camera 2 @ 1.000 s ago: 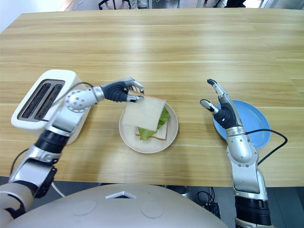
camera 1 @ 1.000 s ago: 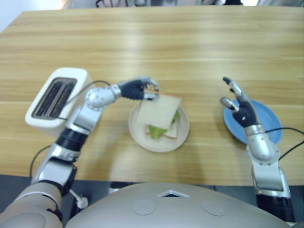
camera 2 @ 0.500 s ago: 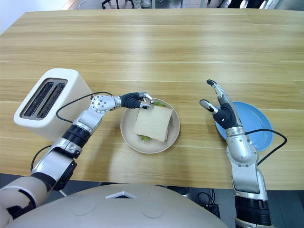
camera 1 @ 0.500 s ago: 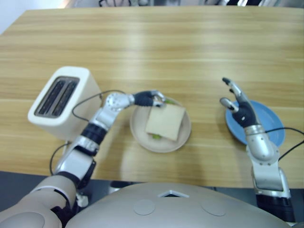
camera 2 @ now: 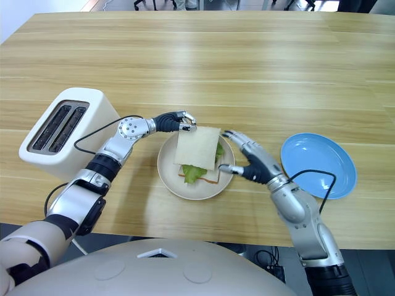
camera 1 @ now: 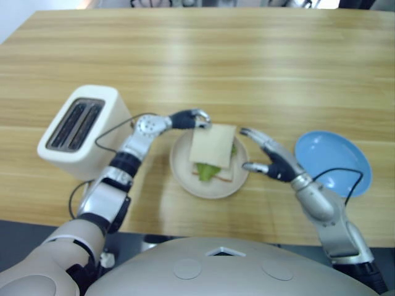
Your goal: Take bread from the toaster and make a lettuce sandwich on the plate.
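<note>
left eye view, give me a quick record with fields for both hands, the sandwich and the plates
left hand: fingers pinch the far corner of the white top bread slice
top slice: tilted above the green lettuce leaf
round beige plate: holds the sandwich
right hand: open, beside that plate's right rim
round blue plate: farther right
white toaster: far left

No text, label, brand, number or sign can be read on anything here.

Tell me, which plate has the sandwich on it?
The cream-coloured plate in the middle: bread and lettuce lie on it. The blue plate sits farther right.
</note>
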`<state>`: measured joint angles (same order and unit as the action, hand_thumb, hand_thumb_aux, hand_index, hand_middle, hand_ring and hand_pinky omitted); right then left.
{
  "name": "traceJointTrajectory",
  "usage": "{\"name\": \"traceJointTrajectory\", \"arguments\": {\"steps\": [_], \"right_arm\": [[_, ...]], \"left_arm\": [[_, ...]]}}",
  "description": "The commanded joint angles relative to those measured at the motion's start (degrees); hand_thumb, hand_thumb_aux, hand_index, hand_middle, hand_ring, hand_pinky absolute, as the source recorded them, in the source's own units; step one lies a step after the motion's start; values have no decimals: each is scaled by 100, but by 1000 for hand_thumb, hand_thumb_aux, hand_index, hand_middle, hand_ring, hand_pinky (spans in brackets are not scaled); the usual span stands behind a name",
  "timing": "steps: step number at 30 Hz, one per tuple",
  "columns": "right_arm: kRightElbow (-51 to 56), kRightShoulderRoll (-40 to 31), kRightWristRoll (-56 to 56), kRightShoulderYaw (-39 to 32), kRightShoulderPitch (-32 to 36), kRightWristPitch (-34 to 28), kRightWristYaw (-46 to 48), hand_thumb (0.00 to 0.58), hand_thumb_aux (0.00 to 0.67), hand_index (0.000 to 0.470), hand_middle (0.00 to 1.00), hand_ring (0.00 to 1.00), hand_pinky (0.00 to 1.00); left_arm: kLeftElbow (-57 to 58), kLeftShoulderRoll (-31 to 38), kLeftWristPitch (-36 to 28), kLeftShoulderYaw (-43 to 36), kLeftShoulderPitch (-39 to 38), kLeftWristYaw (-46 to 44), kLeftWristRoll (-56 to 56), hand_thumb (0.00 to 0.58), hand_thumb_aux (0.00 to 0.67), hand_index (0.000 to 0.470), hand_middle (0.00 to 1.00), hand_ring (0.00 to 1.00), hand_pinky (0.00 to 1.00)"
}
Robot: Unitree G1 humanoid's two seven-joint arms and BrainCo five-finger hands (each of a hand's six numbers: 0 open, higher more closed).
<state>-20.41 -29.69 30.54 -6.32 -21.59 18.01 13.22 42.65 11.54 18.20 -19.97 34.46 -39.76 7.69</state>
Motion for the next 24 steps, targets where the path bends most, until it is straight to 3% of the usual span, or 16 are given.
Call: {"name": "traceJointTrajectory", "arguments": {"steps": [1,14,24], "right_arm": [[-20,-138,646,-564,89,285,154,0,0,0,0,0,0],[253,-262,1670,-1219,986,411,204,0,0,0,0,0,0],[684,-579,1988,-1780,600,436,519,0,0,0,0,0,0]], "left_arm": [[351,-112,143,-217,-47,30,315,580,670,460,1000,1000,1000],[1149,-331,477,-640,-102,511,1024,580,670,460,1000,1000,1000],[1290,-317,621,-530,35,726,1141,580,670,460,1000,1000,1000]]}}
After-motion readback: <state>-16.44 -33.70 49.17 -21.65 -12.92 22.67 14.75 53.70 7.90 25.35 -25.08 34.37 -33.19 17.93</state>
